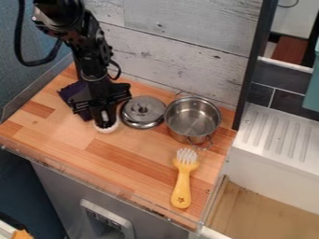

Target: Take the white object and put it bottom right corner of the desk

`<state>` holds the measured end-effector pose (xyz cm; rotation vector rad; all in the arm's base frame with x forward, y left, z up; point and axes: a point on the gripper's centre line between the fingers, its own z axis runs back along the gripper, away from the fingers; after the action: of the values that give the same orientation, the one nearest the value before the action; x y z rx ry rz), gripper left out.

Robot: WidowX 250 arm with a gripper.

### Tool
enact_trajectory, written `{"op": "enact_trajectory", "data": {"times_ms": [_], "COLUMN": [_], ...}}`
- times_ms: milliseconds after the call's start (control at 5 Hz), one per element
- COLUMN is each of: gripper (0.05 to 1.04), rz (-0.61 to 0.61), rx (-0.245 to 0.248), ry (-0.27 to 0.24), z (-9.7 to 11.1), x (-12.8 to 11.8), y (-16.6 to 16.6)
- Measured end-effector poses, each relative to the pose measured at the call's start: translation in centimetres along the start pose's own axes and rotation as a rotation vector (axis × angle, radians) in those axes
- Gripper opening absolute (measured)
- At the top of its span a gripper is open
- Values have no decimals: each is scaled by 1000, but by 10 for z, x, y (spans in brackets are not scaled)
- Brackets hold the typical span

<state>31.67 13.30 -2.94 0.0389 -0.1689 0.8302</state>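
Hand (105, 120) at one white object (107, 130)

The brush (181, 187) is yellow with white bristles; the pot (194, 119) is silvery. Brown and tan blocks pattern the table (70, 141), below whitewashed grey boards (174, 29).

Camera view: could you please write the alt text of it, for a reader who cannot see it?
A black robot arm has its claw down at a white object on a wooden desk. To the right are a metal lid and an open metal pot, with a yellow brush nearer the front edge.
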Motion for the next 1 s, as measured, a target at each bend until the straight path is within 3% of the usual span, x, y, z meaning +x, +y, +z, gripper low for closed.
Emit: {"op": "enact_trajectory", "data": {"times_ms": [200,400,800,1000], "gripper": [236,236,236,236], "rz": [8,35,-20,-71], "rx": [13,32,-41,-48], "ry": [21,28,7,23], "z": [3,25,62,62], "x": [-7,-6,-40,-65], "y": [4,7,-17,-30]}}
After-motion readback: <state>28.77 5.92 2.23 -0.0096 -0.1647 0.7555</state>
